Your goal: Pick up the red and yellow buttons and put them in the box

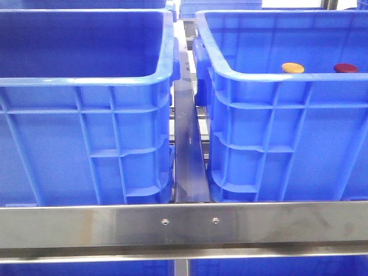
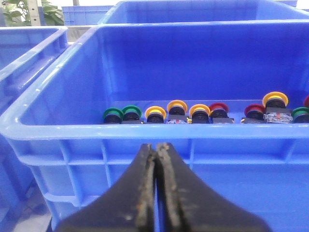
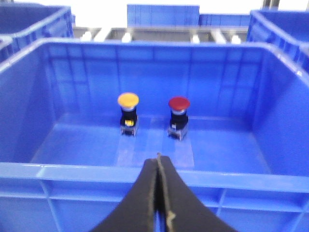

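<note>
in the front view you see two blue crates side by side on a steel frame point(image 1: 184, 221), with a metal rail point(image 1: 187, 149) running between them. the left crate point(image 1: 86, 80) shows nothing inside from this angle. in the box point(image 1: 276, 80) on the right, the yellow button point(image 1: 292, 68) and the red button point(image 1: 345, 68) peek just above the near rim, side by side and apart from each other. neither hand shows here.

in the left wrist view your left hand point(image 2: 158, 150) is clenched, its two dark fingers pressed together with nothing between them, hovering outside the near wall of a blue supply crate point(image 2: 145, 133). along that crate's floor sits a row of spare buttons point(image 2: 198, 112) with green, yellow and red caps.

in the right wrist view your right hand point(image 3: 158, 162) is also clenched and holds nothing, poised just outside the near rim of the box point(image 3: 145, 171). inside, the yellow button point(image 3: 128, 100) and the red button point(image 3: 179, 103) stand upright on their black bases on the floor toward the far wall, near each other but not touching.
</note>
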`<state>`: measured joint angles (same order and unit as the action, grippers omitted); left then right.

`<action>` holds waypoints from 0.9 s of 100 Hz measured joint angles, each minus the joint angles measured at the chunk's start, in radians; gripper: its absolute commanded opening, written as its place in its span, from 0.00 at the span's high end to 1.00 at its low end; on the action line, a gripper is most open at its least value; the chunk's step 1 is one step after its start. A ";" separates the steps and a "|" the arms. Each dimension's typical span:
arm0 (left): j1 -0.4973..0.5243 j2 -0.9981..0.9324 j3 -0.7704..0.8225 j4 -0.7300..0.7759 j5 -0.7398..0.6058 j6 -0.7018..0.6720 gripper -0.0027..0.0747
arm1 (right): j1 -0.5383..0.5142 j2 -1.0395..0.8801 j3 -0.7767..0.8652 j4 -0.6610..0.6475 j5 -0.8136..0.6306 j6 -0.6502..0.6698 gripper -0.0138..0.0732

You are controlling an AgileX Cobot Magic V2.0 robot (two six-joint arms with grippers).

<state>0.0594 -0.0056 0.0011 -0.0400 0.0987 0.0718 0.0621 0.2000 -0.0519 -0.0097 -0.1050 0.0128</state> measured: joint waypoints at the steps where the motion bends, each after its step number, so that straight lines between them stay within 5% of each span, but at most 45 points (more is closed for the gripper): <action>1: 0.000 0.000 0.000 0.000 0.000 0.000 0.99 | 0.000 -0.006 0.004 -0.003 -0.007 0.006 0.91; 90: 0.000 0.000 0.000 0.000 0.000 0.000 0.99 | -0.071 -0.209 0.081 -0.038 0.105 0.039 0.91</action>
<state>0.0594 -0.0056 0.0011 -0.0400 0.0987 0.0718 -0.0091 -0.0091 0.0292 -0.0474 0.0000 0.0513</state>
